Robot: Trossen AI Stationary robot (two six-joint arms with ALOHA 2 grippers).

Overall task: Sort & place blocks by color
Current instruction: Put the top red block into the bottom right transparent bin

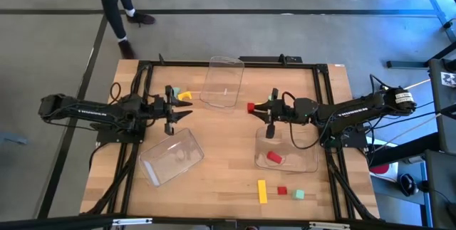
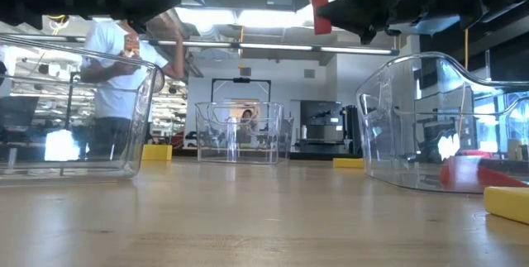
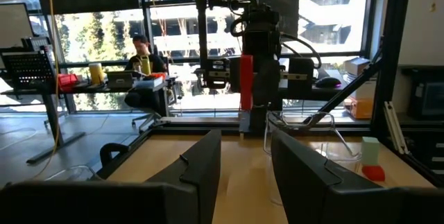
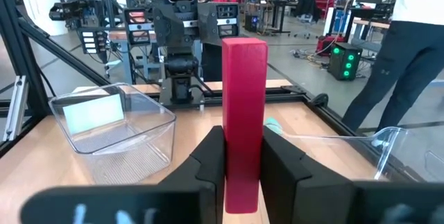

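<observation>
My right gripper (image 1: 256, 107) hovers above the table's middle, shut on a red bar (image 1: 251, 107); the bar also shows in the low view (image 2: 320, 7). Another red block (image 1: 274, 158) lies in the clear tray (image 1: 308, 160) below that arm. A yellow bar (image 1: 262, 191), a red cube (image 1: 282, 190) and a mint block (image 1: 299, 194) rest flat near the near edge. A yellow piece (image 1: 185, 96) lies by my left gripper (image 1: 183, 106), which is open and empty, facing the right one. My right gripper pinches the red bar (image 4: 243, 113) between its two fingers (image 4: 208, 158), one on each long side face. The fingers come level from the table's right. The bar stands upright and is lifted clear, well above the table (image 2: 320, 7).
A clear tray (image 1: 223, 80) stands toward the far edge and another (image 1: 172, 155) near the left arm. A black frame (image 1: 214, 63) borders the table. A person (image 1: 117, 6) stands on the floor beyond the far edge. Bare wood lies between the trays.
</observation>
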